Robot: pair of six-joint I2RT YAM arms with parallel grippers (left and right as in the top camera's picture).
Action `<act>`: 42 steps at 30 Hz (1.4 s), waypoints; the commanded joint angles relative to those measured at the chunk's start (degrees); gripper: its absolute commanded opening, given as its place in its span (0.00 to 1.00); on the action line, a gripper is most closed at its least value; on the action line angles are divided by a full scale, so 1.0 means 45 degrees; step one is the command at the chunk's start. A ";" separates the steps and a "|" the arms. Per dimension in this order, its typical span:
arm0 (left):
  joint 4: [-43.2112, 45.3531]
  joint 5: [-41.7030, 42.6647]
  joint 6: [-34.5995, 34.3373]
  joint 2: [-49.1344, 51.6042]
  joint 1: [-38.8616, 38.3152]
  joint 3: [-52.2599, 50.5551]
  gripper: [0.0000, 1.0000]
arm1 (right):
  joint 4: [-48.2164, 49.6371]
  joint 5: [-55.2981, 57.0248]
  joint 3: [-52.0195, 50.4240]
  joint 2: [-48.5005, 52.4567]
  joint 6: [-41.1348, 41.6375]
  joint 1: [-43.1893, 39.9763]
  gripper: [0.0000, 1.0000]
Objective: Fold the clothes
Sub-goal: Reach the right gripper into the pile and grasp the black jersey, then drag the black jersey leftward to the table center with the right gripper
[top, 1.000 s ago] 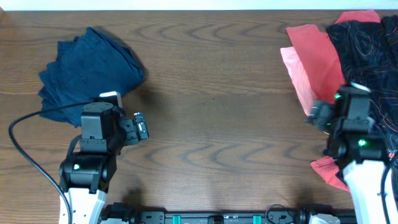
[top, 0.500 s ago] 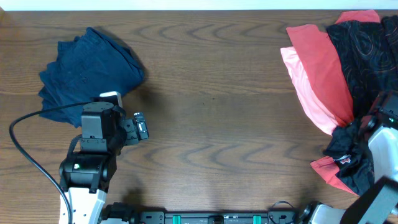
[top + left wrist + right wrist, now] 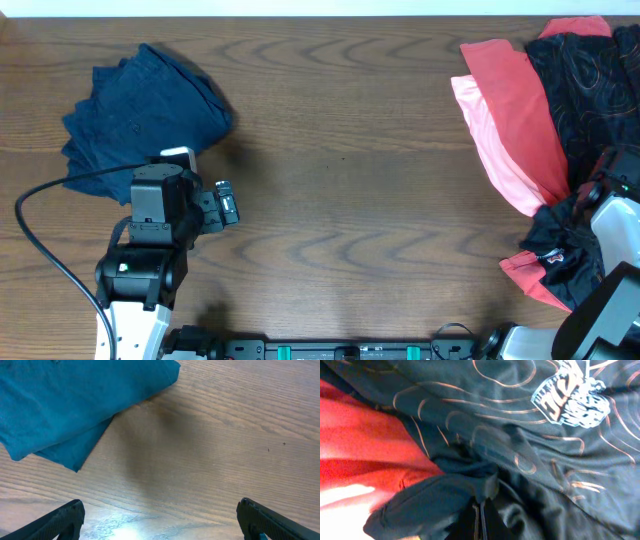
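Left gripper (image 3: pixel 159 515) hovers over bare table (image 3: pixel 215 435), fingers wide apart, nothing held. Blue garment (image 3: pixel 75 400) lies bunched just beyond it, on my far-left side of table. Right gripper (image 3: pixel 480 519) sits at right edge, fingers pressed together. I think they pinch a fold of black shirt (image 3: pixel 545 460), but view is dark. Black shirt overlaps red garment (image 3: pixel 360 455).

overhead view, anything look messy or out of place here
Yes. At the right edge the black shirt lies crumpled over the red garment, a bunched fold pinched in the right gripper. The blue garment at the left looks roughly folded, slightly rumpled.
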 commanded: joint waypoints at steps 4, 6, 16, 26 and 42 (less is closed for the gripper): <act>-0.0010 -0.0092 0.0219 -0.0019 0.0063 0.0223 0.98 | -0.1001 -0.1399 0.2603 -0.2278 -0.1919 -0.0015 0.01; -0.0010 -0.0092 0.0219 -0.0019 0.0063 0.0223 0.98 | -0.1297 -0.3181 0.3395 -0.2914 -0.3293 0.0131 0.01; -0.0015 -0.0092 0.0214 -0.0019 0.0063 0.0223 0.98 | -0.1948 -1.3192 0.4255 -0.5066 -0.7111 0.4410 0.01; -0.0010 -0.0092 0.0214 -0.0019 0.0063 0.0223 0.98 | -0.0767 -1.0312 0.4114 -0.3993 -0.5916 1.1710 0.01; -0.0015 -0.0083 -0.0005 -0.0019 0.0063 0.0223 0.98 | 0.2977 0.0112 0.4133 -0.1331 -0.1773 1.4843 0.87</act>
